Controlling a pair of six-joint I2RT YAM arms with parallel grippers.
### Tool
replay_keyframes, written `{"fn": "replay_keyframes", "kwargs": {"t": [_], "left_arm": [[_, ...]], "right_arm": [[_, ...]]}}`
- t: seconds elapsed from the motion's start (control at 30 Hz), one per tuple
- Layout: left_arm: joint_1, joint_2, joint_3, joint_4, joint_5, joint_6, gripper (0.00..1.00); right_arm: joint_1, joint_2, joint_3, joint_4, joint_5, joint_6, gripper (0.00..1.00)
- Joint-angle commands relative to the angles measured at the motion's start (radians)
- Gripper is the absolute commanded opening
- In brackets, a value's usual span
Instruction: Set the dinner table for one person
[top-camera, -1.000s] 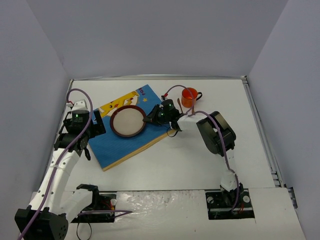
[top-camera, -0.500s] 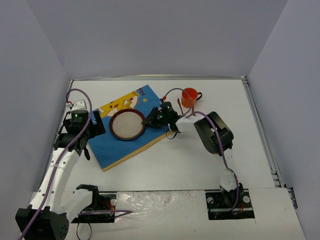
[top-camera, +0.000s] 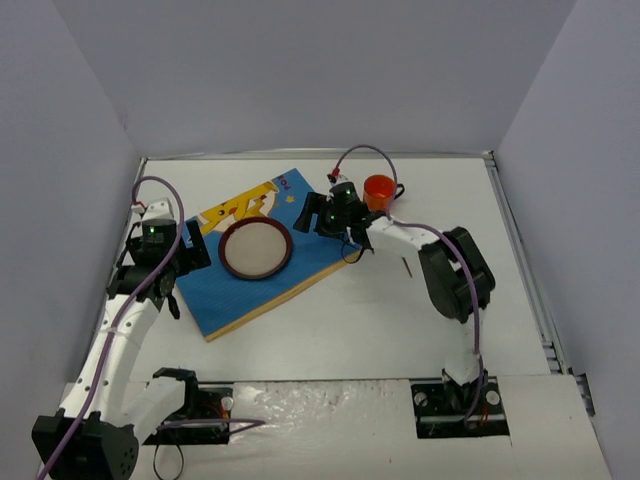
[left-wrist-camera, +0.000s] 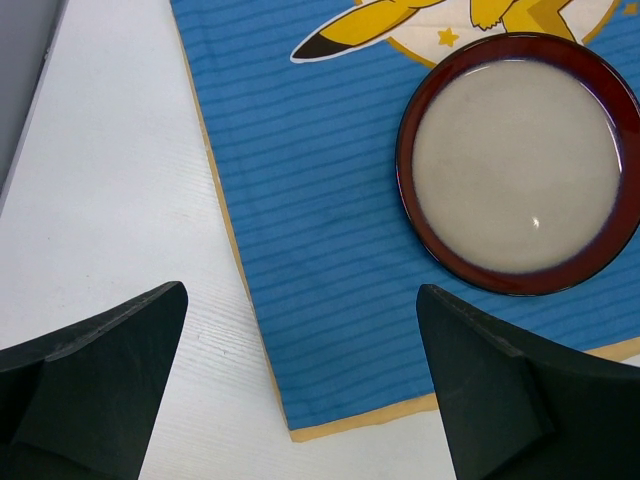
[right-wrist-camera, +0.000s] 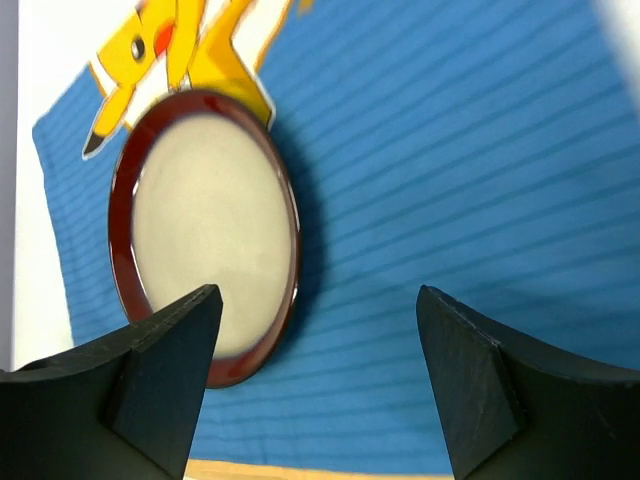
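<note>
A blue placemat (top-camera: 250, 285) with a yellow cartoon figure lies askew on the white dinner table (top-camera: 360, 320). A round plate (top-camera: 255, 248) with a dark red rim and beige centre sits on the mat; it shows in the left wrist view (left-wrist-camera: 520, 160) and the right wrist view (right-wrist-camera: 205, 230). An orange cup (top-camera: 379, 191) stands on the table behind the mat's right corner. My left gripper (top-camera: 190, 262) is open and empty over the mat's left edge (left-wrist-camera: 300, 390). My right gripper (top-camera: 322, 215) is open and empty over the mat's right part (right-wrist-camera: 315, 390), beside the plate.
Grey walls enclose the table on three sides. A thin dark stick-like item (top-camera: 406, 267) lies on the table right of the mat. The right arm's elbow (top-camera: 455, 272) hangs over the table's right half.
</note>
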Motion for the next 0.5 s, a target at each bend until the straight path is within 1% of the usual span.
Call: {"fn": "replay_keyframes", "kwargs": {"t": [0.0, 0.1, 0.2, 0.23, 0.3, 0.33, 0.47], "left_arm": [[0.011, 0.001, 0.019, 0.042, 0.012, 0.026, 0.97], [0.015, 0.005, 0.02, 0.042, 0.022, 0.032, 0.97], [0.017, 0.011, 0.021, 0.044, 0.032, 0.036, 0.97], [0.017, 0.013, 0.021, 0.045, 0.035, 0.036, 0.97], [0.02, 0.021, 0.021, 0.043, 0.045, 0.037, 0.97], [0.022, 0.022, 0.021, 0.043, 0.047, 0.038, 0.97], [0.026, 0.03, 0.021, 0.043, 0.056, 0.041, 0.97]], "right_arm": [[-0.074, -0.224, 0.02, -0.093, 0.17, -0.298, 0.78], [-0.147, -0.329, -0.034, -0.1, 0.191, -0.46, 0.8], [-0.246, -0.373, -0.047, -0.133, 0.196, -0.547, 0.8], [-0.255, -0.38, -0.039, -0.15, 0.187, -0.574, 0.8], [-0.316, -0.38, -0.011, -0.176, 0.146, -0.632, 0.79], [-0.332, -0.375, 0.0, -0.192, 0.126, -0.694, 0.77], [-0.434, -0.333, 0.036, -0.197, -0.039, -0.82, 0.74]]}}
